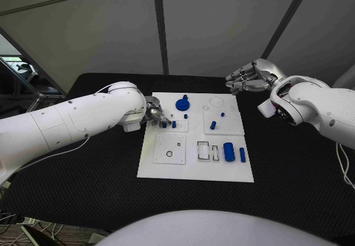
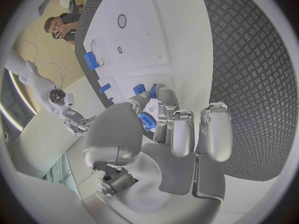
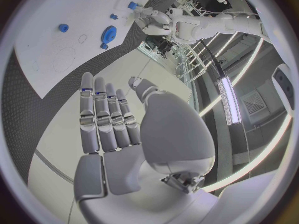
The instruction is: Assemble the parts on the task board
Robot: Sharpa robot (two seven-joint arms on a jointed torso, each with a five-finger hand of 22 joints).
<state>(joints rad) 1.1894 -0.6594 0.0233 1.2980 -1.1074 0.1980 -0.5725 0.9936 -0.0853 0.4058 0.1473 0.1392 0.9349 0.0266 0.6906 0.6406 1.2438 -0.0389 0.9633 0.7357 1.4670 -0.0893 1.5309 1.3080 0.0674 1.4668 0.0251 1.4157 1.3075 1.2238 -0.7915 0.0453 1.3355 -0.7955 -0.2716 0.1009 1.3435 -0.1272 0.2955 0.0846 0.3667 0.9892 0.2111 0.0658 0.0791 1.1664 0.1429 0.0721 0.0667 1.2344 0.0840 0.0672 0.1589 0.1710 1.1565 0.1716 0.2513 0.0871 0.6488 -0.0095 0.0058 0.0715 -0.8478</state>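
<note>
Task board point(image 1: 194, 171): white plate, middle of the black table point(image 1: 89, 174). Assembly judged early; most parts loose or only partly seated.

Blue gear point(image 1: 182, 105): far-left area of the board, apparently with a small blue gear beside it, on its far side; judged seated, though this cannot be confirmed.

Small blue pegs: one upright peg point(image 1: 174, 124) just right of the left hand's fingertips; a tiny one point(image 1: 185, 116) just beyond it; another point(image 1: 222, 114) far-right of centre. Whether they stand in holes or merely on the plate cannot be told.

Short blue cylinder point(image 1: 213, 124): centre-right of the board, slightly tilted, judged loose.

Large blue cylinder point(image 1: 229, 151) and thin blue bar point(image 1: 242, 154): near-right area, lying side by side, just right of empty rectangular slots point(image 1: 208, 151). Judged not yet inserted.

Square sub-plate point(image 1: 170, 149): near-left, with an open oval hole; unfilled.

Left hand point(image 1: 154, 115): at the board's far-left edge, fingers curled down toward a peg by the gear. The left wrist view shows fingertips point(image 2: 163, 97) among blue pieces; whether it actually pinches one I cannot tell.

Right hand point(image 1: 250, 75): raised beyond the board's far-right corner, well apart from the parts; fingers straight and pressed side by side, holding nothing.

Remaining, as judged: slots, oval hole and loose cylinders.
</note>
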